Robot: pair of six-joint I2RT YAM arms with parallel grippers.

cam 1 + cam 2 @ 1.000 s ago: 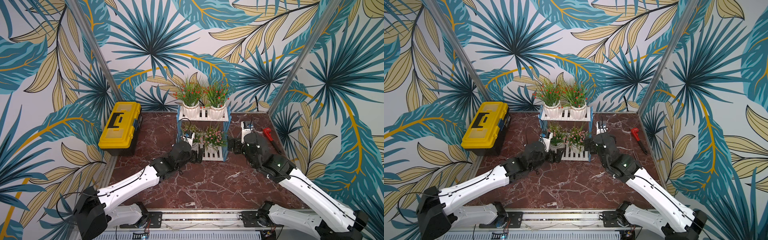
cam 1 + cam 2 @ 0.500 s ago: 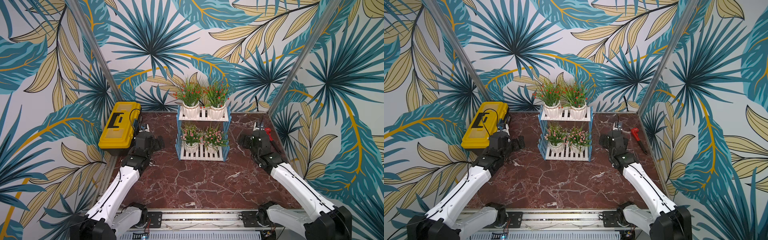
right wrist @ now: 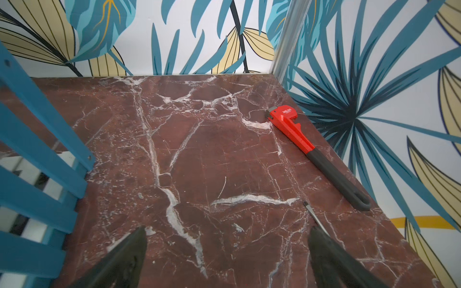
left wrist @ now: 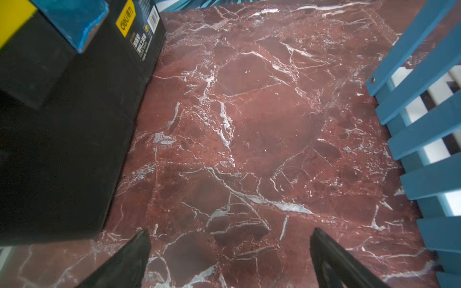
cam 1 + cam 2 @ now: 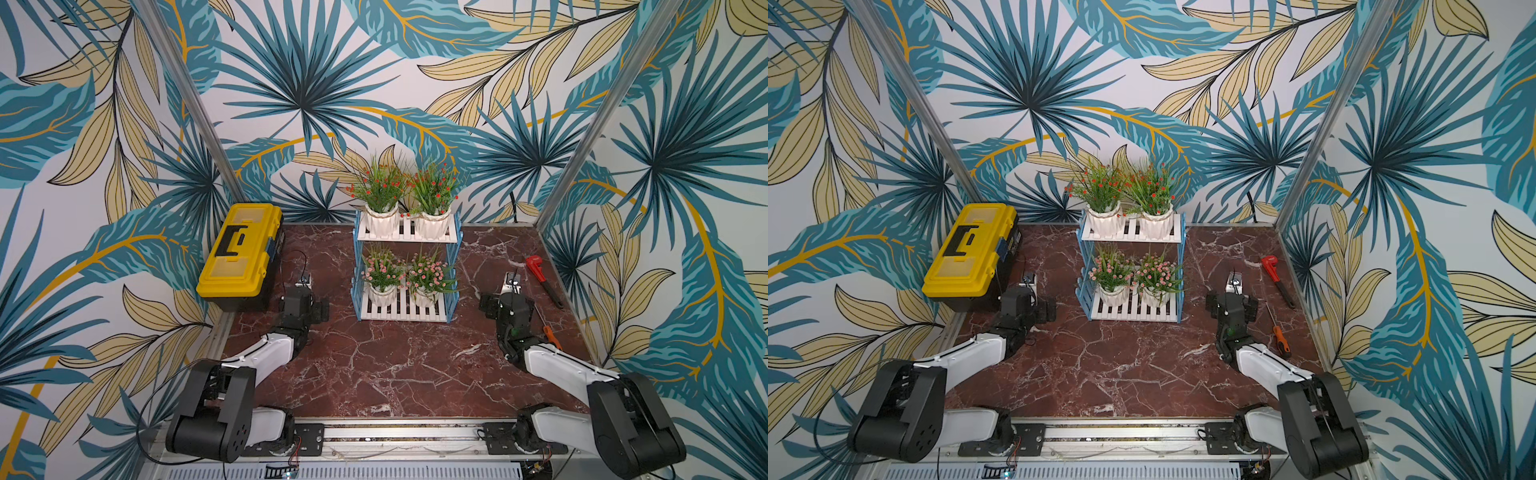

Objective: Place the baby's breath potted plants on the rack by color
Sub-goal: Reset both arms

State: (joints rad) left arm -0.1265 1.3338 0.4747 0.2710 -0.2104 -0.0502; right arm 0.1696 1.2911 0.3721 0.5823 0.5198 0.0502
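The rack (image 5: 401,311) stands at the back middle of the table, seen in both top views. Two baby's breath potted plants with red flowers (image 5: 380,191) (image 5: 434,189) stand side by side on its upper shelf. Two with pink flowers (image 5: 382,272) (image 5: 426,275) stand on the lower shelf. My left gripper (image 5: 302,305) hovers left of the rack, open and empty (image 4: 229,233). My right gripper (image 5: 509,306) hovers right of the rack, also open and empty (image 3: 225,230). Neither touches the rack or a plant.
A yellow toolbox (image 5: 241,253) sits at the back left, close beside my left gripper. A red pipe wrench (image 5: 542,280) and an orange-handled screwdriver (image 5: 550,334) lie along the right wall near my right gripper. The rack's blue side frames (image 4: 424,124) (image 3: 37,149) border both wrist views.
Both arms have drawn back from the rack's lower shelf, the left toward the toolbox and the right toward the wrench. The pink plants stay on the lower shelf.
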